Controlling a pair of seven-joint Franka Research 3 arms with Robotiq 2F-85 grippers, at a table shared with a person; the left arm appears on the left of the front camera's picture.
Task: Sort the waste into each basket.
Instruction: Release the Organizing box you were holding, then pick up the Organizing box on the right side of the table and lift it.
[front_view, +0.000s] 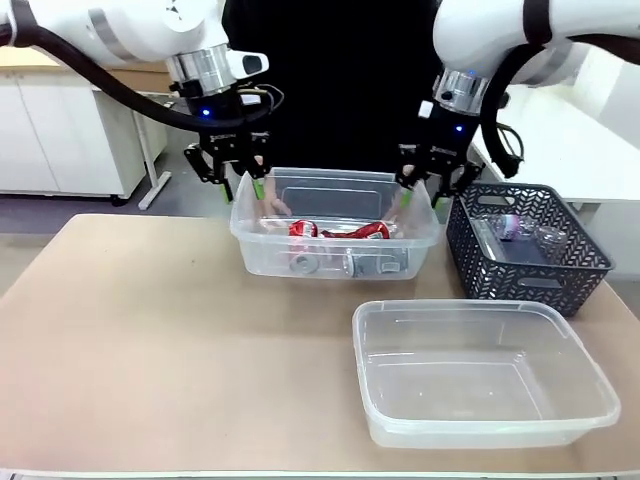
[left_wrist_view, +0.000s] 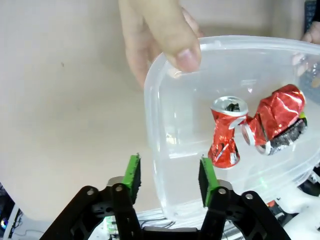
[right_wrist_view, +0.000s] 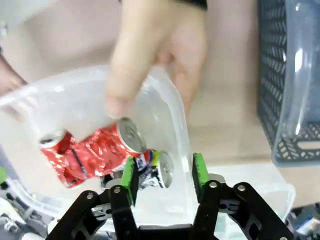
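Two sets: left fingers (left_wrist_view: 133, 172), right fingers (right_wrist_view: 200, 170) apart, straddling tub (front_view: 262, 258) rim (cans (left_wrist_view: 223, 135) inside).

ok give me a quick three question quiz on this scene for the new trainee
1. True or false: the near clear tub holds nothing.
2. The far clear tub holds: A crushed red cans, B spoons, C paper.
3. What passes between the left gripper's green pads?
Key: 1 true; 2 A; 3 the far clear tub's wall.
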